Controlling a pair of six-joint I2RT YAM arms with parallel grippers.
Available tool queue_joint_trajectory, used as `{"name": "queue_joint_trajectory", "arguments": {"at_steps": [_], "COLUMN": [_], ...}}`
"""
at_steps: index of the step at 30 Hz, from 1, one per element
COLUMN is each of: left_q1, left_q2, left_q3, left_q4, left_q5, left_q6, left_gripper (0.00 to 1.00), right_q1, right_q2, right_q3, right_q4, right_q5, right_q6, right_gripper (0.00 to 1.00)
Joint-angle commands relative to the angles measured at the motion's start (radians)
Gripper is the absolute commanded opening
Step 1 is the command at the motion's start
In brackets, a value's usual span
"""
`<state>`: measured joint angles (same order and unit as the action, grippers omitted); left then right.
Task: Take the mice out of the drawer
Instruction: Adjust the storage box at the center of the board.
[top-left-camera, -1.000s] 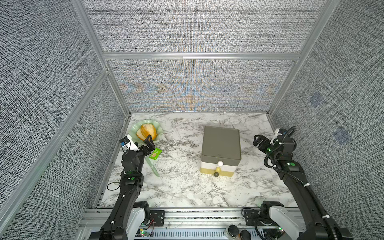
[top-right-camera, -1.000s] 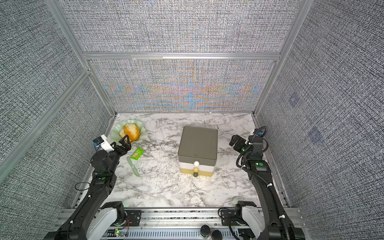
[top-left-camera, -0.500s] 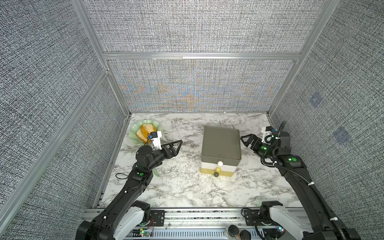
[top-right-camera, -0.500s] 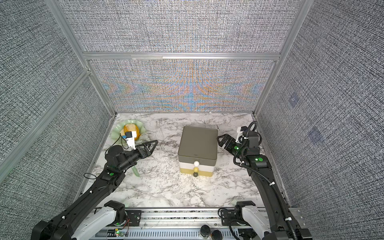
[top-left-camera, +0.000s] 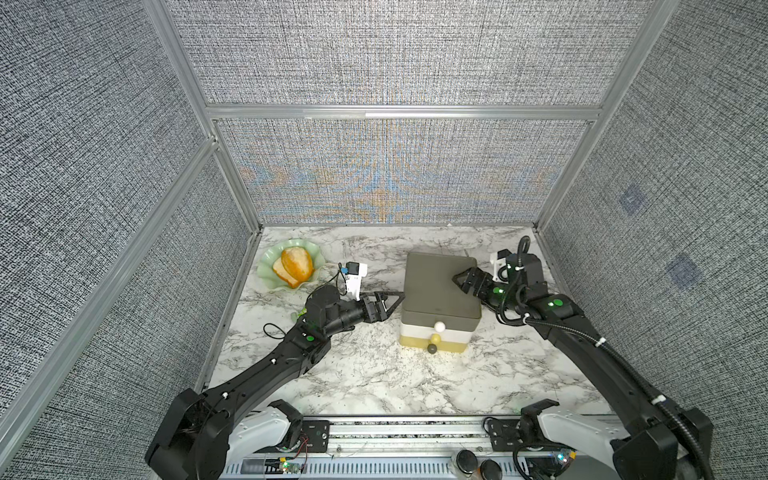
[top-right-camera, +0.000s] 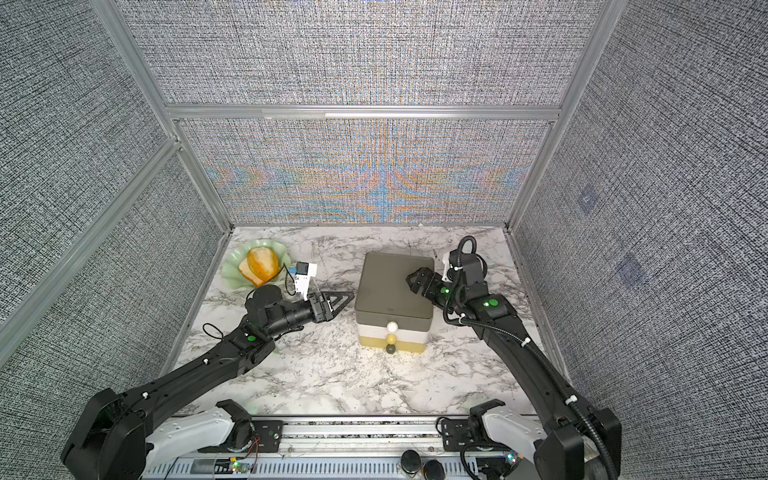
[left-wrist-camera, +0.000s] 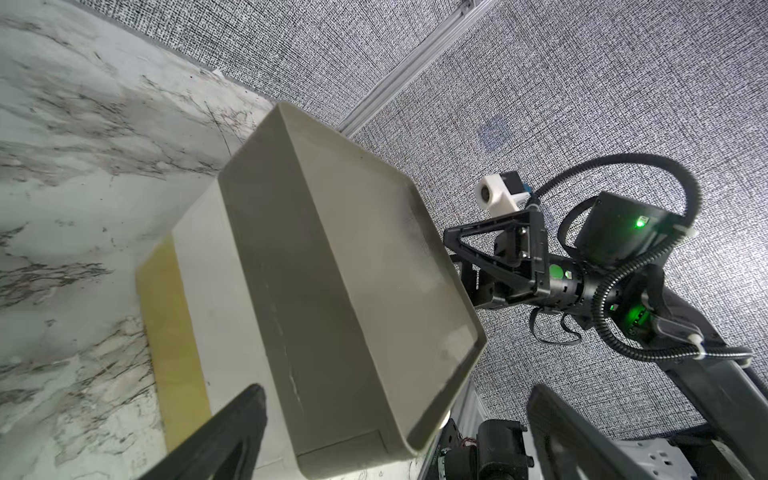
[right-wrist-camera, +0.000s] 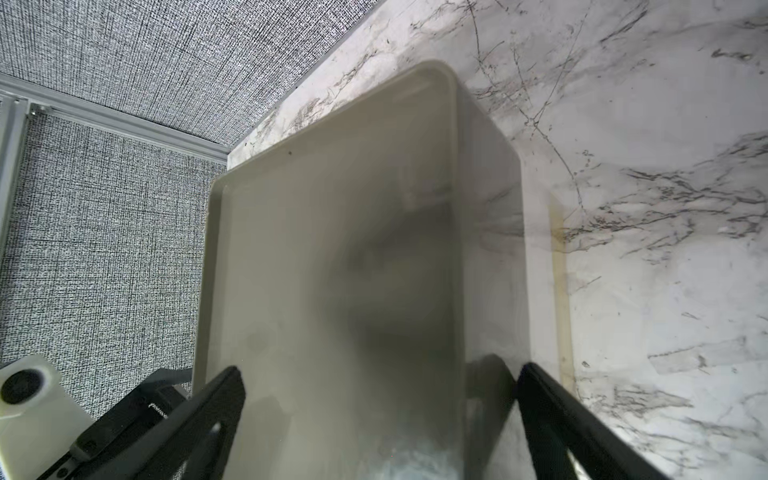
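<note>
The table top looks like smooth white stone with grey veins and a soft shine, and the walls around it look like rough grey woven cloth, held in pale metal bars. The drawer box looks like smooth plastic with a dull finish — hardly any shine — and its little round knobs look smooth too. The pale green dish is shiny, and the arms are hard, dull black, one with a ribbed hose.

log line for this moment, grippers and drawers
left gripper: open, beside drawer unit | right gripper: open, over its top | drawers: shut | mice: not visible
</note>
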<state>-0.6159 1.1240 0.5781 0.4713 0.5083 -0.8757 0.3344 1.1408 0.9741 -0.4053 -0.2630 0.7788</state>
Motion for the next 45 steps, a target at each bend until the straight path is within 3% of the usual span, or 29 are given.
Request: {"name": "queue_joint_trajectory", "arguments": {"at_steps": [1,8,13,18,22,28,32,39,45], "left_q1": [-0.007,-0.008,-0.008,-0.008,-0.008,-0.008,0.002,0.074,0.165], "left_q2": [-0.003,-0.058,-0.118,-0.148,-0.178,-0.216,-0.205,-0.070,0.052], "left_q3": [0.010,0.043,0.069,0.063,0.080,0.171,0.255,0.407,0.483], "left_q4": [0.010,-0.172,-0.374,-0.411,-0.487,-0.667,-0.737,-0.743,-0.694], "left_q5": [0.020,-0.033,-0.203,-0.206,-0.293,-0.501,-0.600,-0.531,-0.343], "left_q6": [0.021,0.106,0.135,0.104,0.143,0.258,0.336,0.457,0.493], "left_gripper": [0.99,0.99,0.99,0.99,0.99,1.00,0.99,0.99,0.99], "right_q1": [0.034,0.098,0.147,0.171,0.147,0.031,0.013,0.089,0.167], "right_q2": [0.047,0.228,0.398,0.526,0.531,0.341,0.166,-0.034,-0.017], "right_q3": [0.023,0.147,0.312,0.482,0.558,0.414,0.241,-0.024,-0.095], "right_q4": [0.098,0.176,0.176,0.143,0.051,0.012,-0.015,0.089,0.227], "right_q5": [-0.049,-0.081,-0.124,-0.150,-0.098,-0.103,-0.099,-0.100,-0.105], "right_q6": [0.033,0.015,-0.006,-0.058,-0.126,-0.116,-0.112,0.044,0.106], "right_gripper": [0.99,0.99,0.99,0.99,0.99,0.99,0.99,0.99,0.99]}}
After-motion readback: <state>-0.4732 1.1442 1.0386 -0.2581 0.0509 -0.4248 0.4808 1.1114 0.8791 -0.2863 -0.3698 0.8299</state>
